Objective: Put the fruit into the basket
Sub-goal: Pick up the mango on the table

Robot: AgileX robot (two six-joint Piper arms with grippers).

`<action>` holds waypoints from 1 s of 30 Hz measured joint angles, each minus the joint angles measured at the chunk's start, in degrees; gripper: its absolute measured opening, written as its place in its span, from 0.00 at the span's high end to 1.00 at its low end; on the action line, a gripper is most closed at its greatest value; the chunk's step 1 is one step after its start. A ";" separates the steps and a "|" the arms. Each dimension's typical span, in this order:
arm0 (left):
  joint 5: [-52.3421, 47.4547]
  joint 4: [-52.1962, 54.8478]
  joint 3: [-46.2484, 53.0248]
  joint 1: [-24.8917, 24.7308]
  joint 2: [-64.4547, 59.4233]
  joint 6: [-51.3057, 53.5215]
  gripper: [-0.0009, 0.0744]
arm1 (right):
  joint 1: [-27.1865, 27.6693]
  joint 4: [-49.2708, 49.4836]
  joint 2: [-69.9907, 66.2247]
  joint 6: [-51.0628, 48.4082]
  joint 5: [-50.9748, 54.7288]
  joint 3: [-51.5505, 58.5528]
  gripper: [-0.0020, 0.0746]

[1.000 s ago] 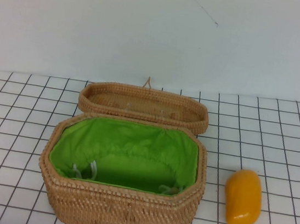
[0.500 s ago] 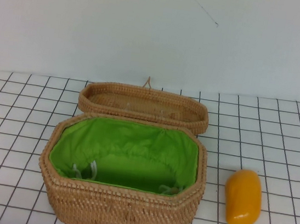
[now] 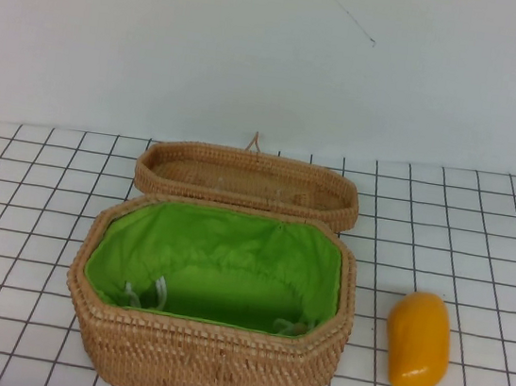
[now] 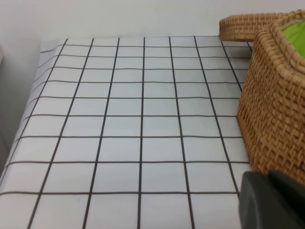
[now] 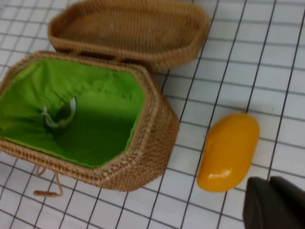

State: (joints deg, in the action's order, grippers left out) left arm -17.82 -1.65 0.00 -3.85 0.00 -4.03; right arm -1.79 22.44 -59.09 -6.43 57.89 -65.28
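The orange-yellow fruit lies on the gridded table to the right of the basket, and also shows in the right wrist view. The basket is open, and nothing lies on its green lining. Its woven lid lies upturned behind it. My right gripper hovers well short of the fruit, with its dark fingers together. My left gripper sits low back in front of the basket, fingers together. Neither gripper shows in the high view.
The white tabletop with a black grid spreads to both sides of the basket. A plain white wall rises behind. The table's left edge shows in the left wrist view.
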 joint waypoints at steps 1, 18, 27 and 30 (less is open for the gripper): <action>0.00 0.00 0.00 0.00 0.00 0.00 0.99 | -1.17 -0.92 -1.24 1.31 0.00 -0.25 0.97; 0.00 0.00 0.00 0.00 0.00 0.00 0.99 | -20.57 -22.44 -21.08 25.80 2.09 -6.74 0.87; 0.00 0.00 0.00 0.00 0.00 0.00 0.99 | -20.57 -18.19 -32.39 22.21 1.74 -7.40 0.81; 0.00 0.00 0.00 0.00 0.00 0.00 0.99 | -20.57 -18.70 -33.92 22.33 1.74 -7.40 0.81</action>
State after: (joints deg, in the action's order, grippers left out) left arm -17.82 -1.65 0.00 -3.85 0.00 -4.03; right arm -22.36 3.74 -93.01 15.90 59.63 -72.68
